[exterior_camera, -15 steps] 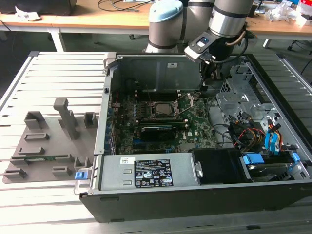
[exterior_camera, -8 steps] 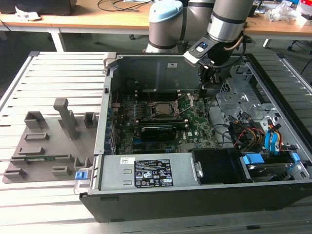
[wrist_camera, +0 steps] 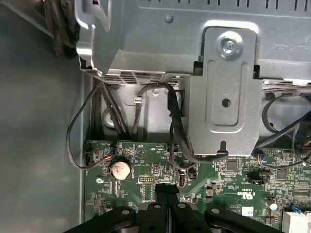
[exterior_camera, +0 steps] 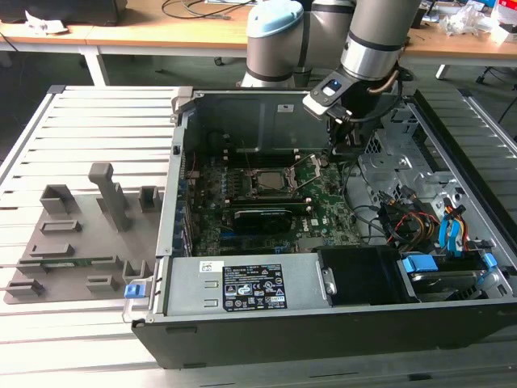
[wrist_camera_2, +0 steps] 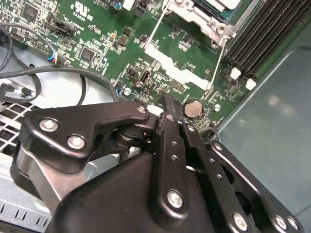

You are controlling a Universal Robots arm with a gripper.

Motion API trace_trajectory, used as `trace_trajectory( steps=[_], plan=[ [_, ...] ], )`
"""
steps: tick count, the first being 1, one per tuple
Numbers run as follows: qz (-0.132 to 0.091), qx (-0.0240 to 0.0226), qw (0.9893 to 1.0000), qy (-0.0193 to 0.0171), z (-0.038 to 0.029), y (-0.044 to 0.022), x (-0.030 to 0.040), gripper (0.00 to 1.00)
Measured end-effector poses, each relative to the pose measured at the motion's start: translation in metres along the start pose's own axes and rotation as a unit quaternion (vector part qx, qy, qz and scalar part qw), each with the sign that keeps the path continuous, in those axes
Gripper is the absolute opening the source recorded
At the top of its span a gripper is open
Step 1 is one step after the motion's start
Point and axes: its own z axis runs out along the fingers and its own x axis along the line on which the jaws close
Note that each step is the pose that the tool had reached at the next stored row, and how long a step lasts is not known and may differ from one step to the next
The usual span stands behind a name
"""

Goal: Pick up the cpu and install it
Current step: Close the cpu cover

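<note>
A silver-grey square that looks like the cpu (exterior_camera: 270, 179) lies flat inside the black-framed socket in the middle of the green motherboard (exterior_camera: 323, 198). My gripper (exterior_camera: 338, 148) hangs inside the open computer case, over the board's far corner towards the exterior view's right of the socket and apart from it. In both wrist views its fingertips (wrist_camera: 166, 188) (wrist_camera_2: 168, 101) are pressed together with nothing between them, just above the board near a round coin battery (wrist_camera: 120, 168). A corner of the socket frame (wrist_camera_2: 204, 9) appears in the second wrist view.
Black cables (wrist_camera: 172, 121) and a grey metal bracket (wrist_camera: 226, 87) stand close beyond the fingertips. Memory slots (wrist_camera_2: 257, 39) run beside the socket. A drive cage with coloured cables (exterior_camera: 420, 218) is on the exterior view's right. A grey parts fixture (exterior_camera: 77, 242) lies outside the case.
</note>
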Motion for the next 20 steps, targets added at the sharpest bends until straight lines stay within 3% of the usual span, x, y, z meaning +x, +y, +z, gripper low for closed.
trace_trajectory(
  steps=[7,13,20],
  plan=[
    [-0.001,-0.0001,1.0000,0.0025,0.0041,-0.0175,0.0007,0.11],
    [-0.001,-0.0001,1.0000,0.0026,0.0052,-0.0326,0.0013,0.11],
    [-0.001,-0.0001,1.0000,0.0026,0.0059,-0.0435,0.0018,0.11]
  ],
)
